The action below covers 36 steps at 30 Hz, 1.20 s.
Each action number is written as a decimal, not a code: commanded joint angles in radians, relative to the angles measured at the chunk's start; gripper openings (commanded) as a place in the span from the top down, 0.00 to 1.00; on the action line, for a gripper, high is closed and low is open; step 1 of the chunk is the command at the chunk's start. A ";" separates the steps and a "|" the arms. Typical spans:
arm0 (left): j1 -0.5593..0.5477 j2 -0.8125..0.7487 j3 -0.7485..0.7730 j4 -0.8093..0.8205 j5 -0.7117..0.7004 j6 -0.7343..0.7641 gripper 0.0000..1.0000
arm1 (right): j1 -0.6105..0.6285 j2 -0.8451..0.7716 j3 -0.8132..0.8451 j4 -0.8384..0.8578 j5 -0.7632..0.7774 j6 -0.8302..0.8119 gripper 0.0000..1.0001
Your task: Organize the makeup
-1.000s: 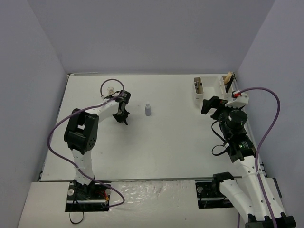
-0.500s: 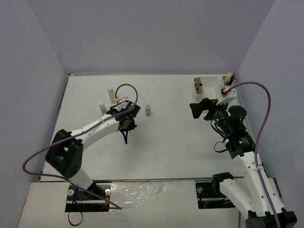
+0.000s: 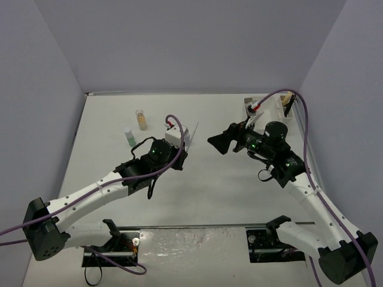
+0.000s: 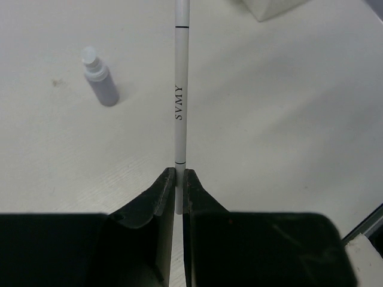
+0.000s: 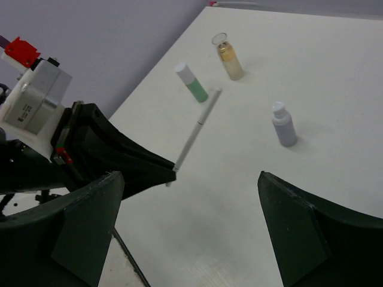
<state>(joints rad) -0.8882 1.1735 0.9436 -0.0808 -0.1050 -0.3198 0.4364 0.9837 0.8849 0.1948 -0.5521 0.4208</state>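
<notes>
My left gripper is shut on the lower end of a thin white pencil marked SVMY, held above the table and pointing away from me. A grey-purple bottle stands on the table left of the pencil. In the right wrist view the pencil sticks out of the left gripper, with a green bottle, an amber bottle and the grey-purple bottle standing beyond. My right gripper is open and empty, facing the left gripper over mid-table.
The white compartmented box stands at the back right, with a second part by the right wall holding a few items. Grey walls close in the table on three sides. A purple cable loops over the right arm.
My left arm has swung right and forward toward mid-table with the pencil. My right gripper has moved left, away from the box, to face it, and its jaws have narrowed slightly.
</notes>
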 commanded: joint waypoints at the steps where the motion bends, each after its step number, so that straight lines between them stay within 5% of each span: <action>1: -0.023 -0.047 0.044 0.146 0.094 0.103 1.00 | 0.077 0.045 0.053 0.159 0.009 0.065 0.11; 12: -0.049 -0.093 0.034 0.181 0.174 0.117 1.00 | 0.140 0.120 0.061 0.169 0.137 0.063 0.25; 18: -0.049 -0.095 0.014 0.181 0.171 0.119 1.00 | 0.145 0.108 0.052 0.193 0.175 0.070 0.57; 22: -0.049 -0.085 0.010 0.181 0.164 0.117 1.00 | 0.145 0.092 0.056 0.180 0.201 0.059 0.94; 25: -0.049 -0.074 0.018 0.174 0.147 0.111 0.99 | 0.145 0.089 0.059 0.169 0.209 0.049 1.00; 27: -0.047 -0.059 0.035 0.147 0.125 0.099 0.87 | 0.145 0.093 0.058 0.160 0.225 0.035 1.00; 32: -0.035 -0.021 0.088 0.084 0.051 0.071 0.29 | 0.142 0.113 0.070 0.136 0.297 -0.026 1.00; 36: 0.015 -0.016 0.130 -0.020 -0.004 0.023 0.12 | 0.125 0.144 0.114 0.089 0.472 -0.143 1.00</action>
<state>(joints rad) -0.9245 1.1658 0.9621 -0.0442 -0.0285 -0.2462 0.5769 1.0999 0.9081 0.2603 -0.2840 0.4207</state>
